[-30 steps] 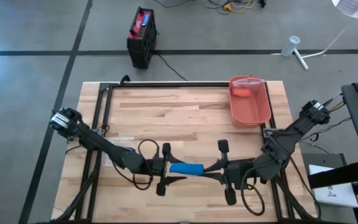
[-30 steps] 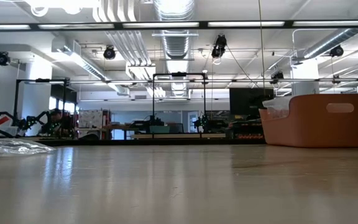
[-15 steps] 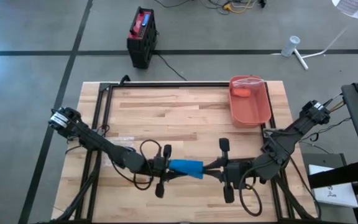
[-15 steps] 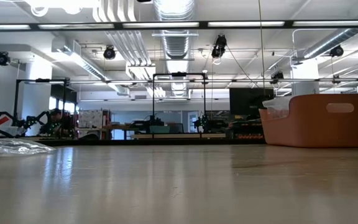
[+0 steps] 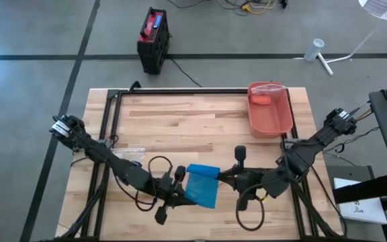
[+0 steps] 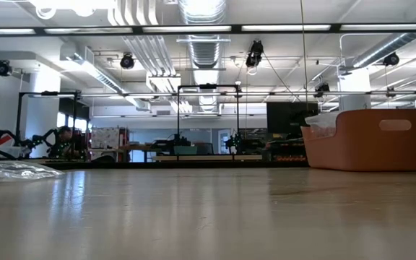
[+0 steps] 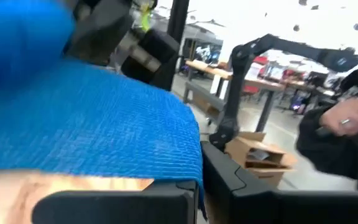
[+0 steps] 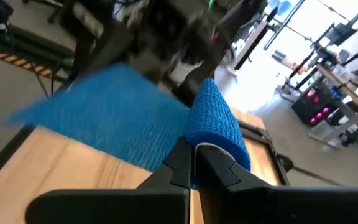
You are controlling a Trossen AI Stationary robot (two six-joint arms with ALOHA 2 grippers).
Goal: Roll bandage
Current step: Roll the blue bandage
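A blue bandage (image 5: 202, 188) hangs between my two grippers over the table's near middle. Its rolled part (image 5: 203, 171) lies on the far side, and a flat unrolled sheet (image 5: 202, 195) runs from it toward the near edge. My left gripper (image 5: 182, 190) is shut on the sheet from the left. From the right, my right gripper (image 5: 222, 176) is shut on the roll. The left wrist view shows the sheet (image 7: 92, 118) close up. In the right wrist view the roll (image 8: 213, 121) stands over the fingers, with the sheet (image 8: 110, 112) beyond it. My left gripper pinches the unrolled sheet at its side edge (image 7: 188, 165) between its two fingers, coming about level from the table's left. The sheet spreads out flat from the hold. My right gripper pinches the roll's end (image 8: 207, 146) between its two fingers, coming from the table's right and tipped slightly down. The roll lies in line with the fingers, and the sheet runs off it toward the left gripper.
An orange bin (image 5: 269, 107) with a small orange thing inside stands at the far right; the low view shows it too (image 6: 367, 141). A clear plastic wrapper (image 5: 130, 151) lies on the left. Bare wood (image 5: 180, 114) spans the far middle.
The bandage was a short level roll held between the two grippers; a broad sheet has now unrolled from it toward the near edge. My left gripper has gone toward the near edge and turned. My right gripper has shifted slightly and tipped downward with the roll.
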